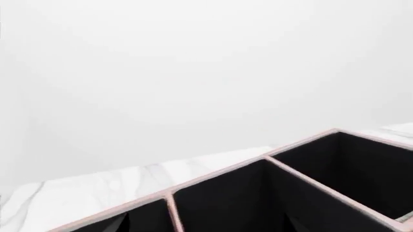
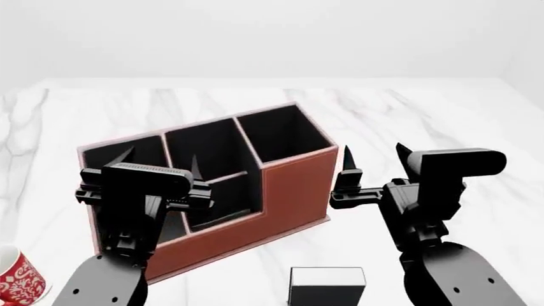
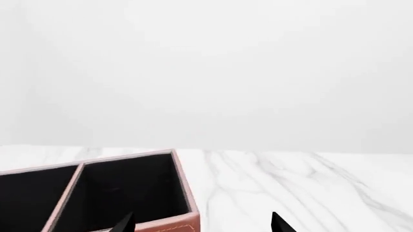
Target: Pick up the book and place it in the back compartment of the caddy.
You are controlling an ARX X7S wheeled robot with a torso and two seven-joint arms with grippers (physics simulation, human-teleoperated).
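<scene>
Since the book [image 2: 327, 285] looks stiff and fairly light (a judgement), grip across its covers; right gripper [image 2: 372, 156] fingers apart, empty; left gripper [image 2: 162, 164] likewise.

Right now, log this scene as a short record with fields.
book: on the table's near edge, untouched
caddy: on the marble table, compartments empty as far as visible
left gripper: fingers apart, raised over the caddy's near-left end, holding nothing
right gripper: fingers apart, raised beside the caddy's right end, holding nothing
mug: near-left corner
</scene>
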